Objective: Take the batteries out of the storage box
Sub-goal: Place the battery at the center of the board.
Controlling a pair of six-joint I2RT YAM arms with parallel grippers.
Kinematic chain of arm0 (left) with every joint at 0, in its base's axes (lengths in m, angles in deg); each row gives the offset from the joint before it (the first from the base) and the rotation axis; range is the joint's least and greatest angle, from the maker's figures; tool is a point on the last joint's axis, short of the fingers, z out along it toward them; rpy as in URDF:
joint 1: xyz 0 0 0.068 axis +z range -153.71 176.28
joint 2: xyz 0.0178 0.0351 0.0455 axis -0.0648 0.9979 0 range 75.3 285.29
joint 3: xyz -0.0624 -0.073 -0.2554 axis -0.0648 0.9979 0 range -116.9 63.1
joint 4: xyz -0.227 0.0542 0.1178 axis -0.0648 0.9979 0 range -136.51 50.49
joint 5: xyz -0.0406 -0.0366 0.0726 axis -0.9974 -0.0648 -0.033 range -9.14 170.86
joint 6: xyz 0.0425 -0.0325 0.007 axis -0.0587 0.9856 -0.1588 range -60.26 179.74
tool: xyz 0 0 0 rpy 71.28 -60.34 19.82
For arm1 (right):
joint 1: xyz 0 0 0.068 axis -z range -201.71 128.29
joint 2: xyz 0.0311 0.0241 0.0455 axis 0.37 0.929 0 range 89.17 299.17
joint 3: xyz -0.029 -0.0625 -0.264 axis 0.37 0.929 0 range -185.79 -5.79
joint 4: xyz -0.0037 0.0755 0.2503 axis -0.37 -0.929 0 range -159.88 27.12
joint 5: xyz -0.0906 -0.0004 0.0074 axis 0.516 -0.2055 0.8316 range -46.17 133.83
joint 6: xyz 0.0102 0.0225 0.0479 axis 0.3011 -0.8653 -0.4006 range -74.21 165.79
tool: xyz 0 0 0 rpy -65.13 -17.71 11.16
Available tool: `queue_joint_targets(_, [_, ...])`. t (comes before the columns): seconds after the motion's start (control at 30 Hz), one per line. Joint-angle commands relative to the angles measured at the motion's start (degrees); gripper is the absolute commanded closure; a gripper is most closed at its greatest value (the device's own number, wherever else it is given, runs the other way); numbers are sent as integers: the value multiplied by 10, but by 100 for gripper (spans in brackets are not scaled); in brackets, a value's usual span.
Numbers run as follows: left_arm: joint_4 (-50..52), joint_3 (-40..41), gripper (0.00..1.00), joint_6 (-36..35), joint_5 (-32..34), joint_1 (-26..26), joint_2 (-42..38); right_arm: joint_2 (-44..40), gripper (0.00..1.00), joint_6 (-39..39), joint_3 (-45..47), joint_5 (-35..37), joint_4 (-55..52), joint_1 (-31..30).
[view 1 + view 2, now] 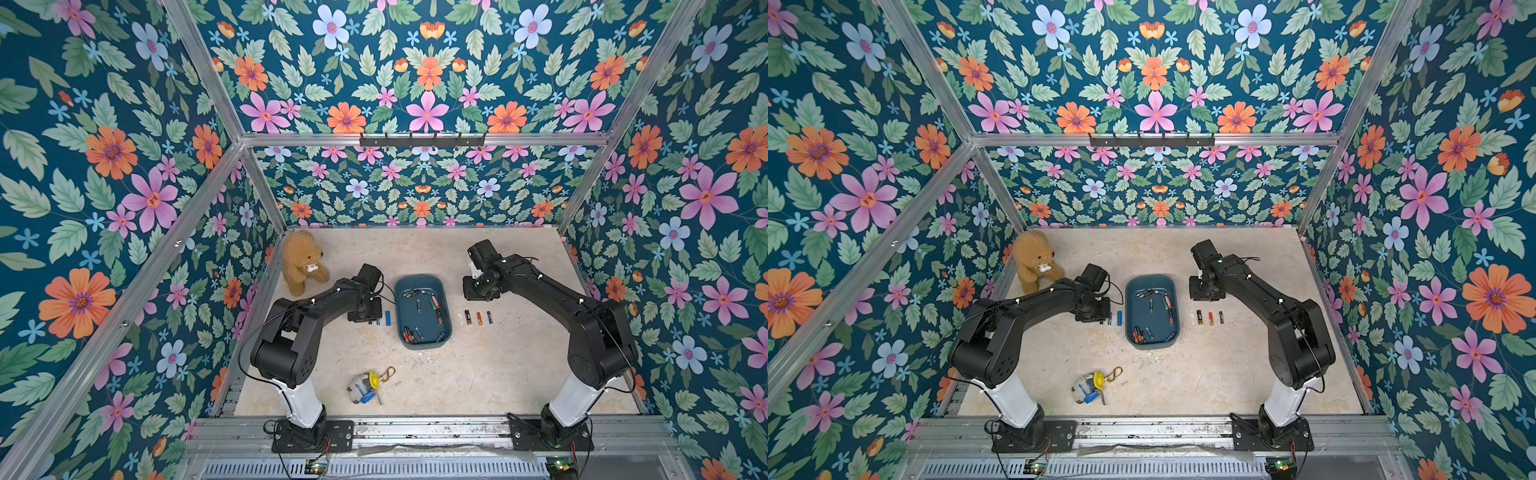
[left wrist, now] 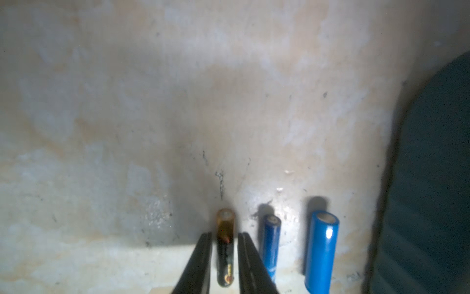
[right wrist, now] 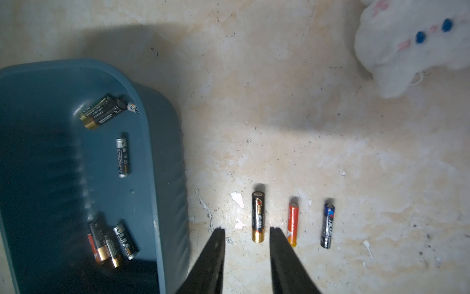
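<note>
Batteries [image 1: 434, 305] are partly unloaded: about ten or so lie in the storage box [image 1: 397, 316], mid-table between the arms, mostly bunched at the near and far ends and some touching each other. Left gripper [image 2: 225, 235] is down at the table [image 1: 478, 374] just left of the box, jaws a crack apart either side of a black-and-gold battery [image 2: 225, 224] lying flat, thin gap each side, so not clamped; looks like a put-down step. Beside it are a thin blue battery [image 2: 271, 241] and a thick blue battery [image 2: 321, 249], in a row. Right gripper [image 3: 248, 229] hangs over the table right of the box, jaws part open, empty, by a black-gold cell [image 3: 258, 216], orange cell [image 3: 293, 224] and dark blue cell [image 3: 328, 226]. Next likely: left lifts straight up without knocking the row, then back to the box; the bunched cells by the walls need a narrow single pick. Teddy bear [image 1: 301, 259], keychain toy [image 1: 365, 386] and white plush [image 3: 407, 45] sit clear of the route.
</note>
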Motion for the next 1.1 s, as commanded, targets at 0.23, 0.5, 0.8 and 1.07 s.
queue_joint_targets(0.23, [28,-16,75,-1,10,1,-15,-3,65,-9,-11,4,-8,-7])
queue_joint_targets(0.5, [42,-33,73,6,6,2,-39,18,65,-22,-64,12,-26,-44])
queue_joint_targets(0.8, [37,-19,71,25,-6,4,-72,79,65,-40,-135,8,-26,-102])
queue_joint_targets(1.07, [21,10,68,41,-17,6,-98,161,63,-42,-195,-5,-20,-130])
